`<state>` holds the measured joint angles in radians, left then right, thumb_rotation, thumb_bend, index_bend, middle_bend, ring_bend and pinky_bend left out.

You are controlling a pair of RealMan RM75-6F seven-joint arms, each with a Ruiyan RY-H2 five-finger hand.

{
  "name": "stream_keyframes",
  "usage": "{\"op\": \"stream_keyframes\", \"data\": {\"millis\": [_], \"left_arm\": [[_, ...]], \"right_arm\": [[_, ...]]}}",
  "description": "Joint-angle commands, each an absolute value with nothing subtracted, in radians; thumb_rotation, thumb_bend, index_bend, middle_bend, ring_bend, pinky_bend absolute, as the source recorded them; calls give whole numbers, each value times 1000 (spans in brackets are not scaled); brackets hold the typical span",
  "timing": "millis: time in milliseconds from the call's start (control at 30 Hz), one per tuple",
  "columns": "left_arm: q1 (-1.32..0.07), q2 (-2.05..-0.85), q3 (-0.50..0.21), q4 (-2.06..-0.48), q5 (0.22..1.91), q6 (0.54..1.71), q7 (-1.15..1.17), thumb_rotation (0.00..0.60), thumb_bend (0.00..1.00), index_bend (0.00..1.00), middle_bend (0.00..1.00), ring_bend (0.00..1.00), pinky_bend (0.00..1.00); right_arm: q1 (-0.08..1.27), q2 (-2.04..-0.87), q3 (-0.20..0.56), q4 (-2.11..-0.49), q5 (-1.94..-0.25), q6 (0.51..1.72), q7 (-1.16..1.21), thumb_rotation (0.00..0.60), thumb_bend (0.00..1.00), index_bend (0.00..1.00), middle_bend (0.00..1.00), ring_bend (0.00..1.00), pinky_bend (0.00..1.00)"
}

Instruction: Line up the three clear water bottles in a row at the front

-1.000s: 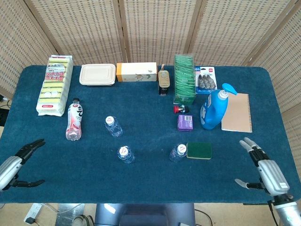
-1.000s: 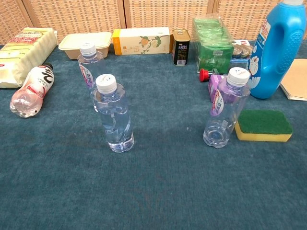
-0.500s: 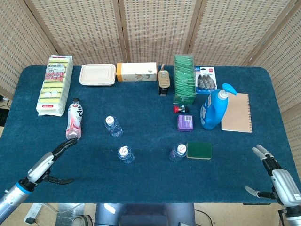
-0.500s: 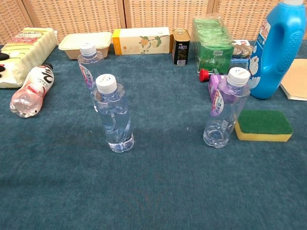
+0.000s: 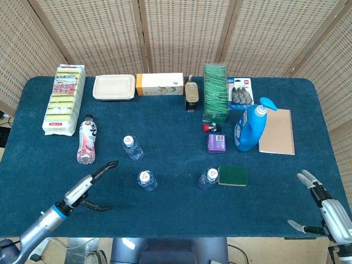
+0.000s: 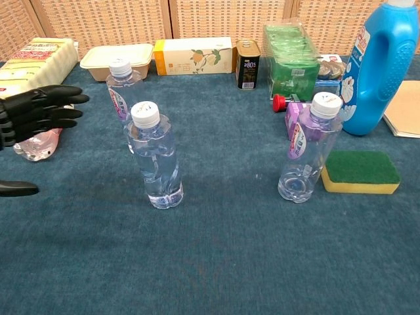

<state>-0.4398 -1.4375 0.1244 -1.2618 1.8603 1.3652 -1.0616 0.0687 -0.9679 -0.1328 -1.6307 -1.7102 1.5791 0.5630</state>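
Note:
Three clear water bottles stand upright on the blue cloth. One bottle is at front centre-left. A second bottle stands behind it. The third bottle stands front right, beside a green sponge. My left hand is open, fingers stretched toward the bottles, left of the front-left one and apart from it. My right hand is open at the table's front right corner, holding nothing.
A pink-labelled bottle lies on its side just behind my left hand. A blue detergent jug, notebook, purple box, green packs, can and boxes fill the back.
My left hand has swung in from the front left edge toward the front-left bottle and now shows in the chest view. My right hand has drawn back toward the front right corner.

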Motion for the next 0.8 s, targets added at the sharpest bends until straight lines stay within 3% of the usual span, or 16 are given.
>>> {"op": "stream_keyframes", "data": {"millis": [33,567,700,800], "left_arm": [[-470,-1468,114,-1264,1839,1332,-1068,600,128,0,0,0,0],[-596,-1622,61,-1283,1738,1153,-994,600,128,0,0,0,6],[-609,-1663,43,-1267,1706,1136,-976,600,131,0,0,0,38],[-604,-1694,22,-1255,1667,1135,-940,600,173,0,22,1,145]], "right_arm": [[66,-964,-130,-1629,-1714,1583,572,600,39,7,0,0,131],[54,-949,-121,-1615,-1732,1602,633,600,39,7,0,0,130],[52,-945,-120,-1605,-1737,1610,660,600,39,7,0,0,130],[50,-944,-118,-1598,-1737,1614,677,600,39,8,0,0,130]]}}
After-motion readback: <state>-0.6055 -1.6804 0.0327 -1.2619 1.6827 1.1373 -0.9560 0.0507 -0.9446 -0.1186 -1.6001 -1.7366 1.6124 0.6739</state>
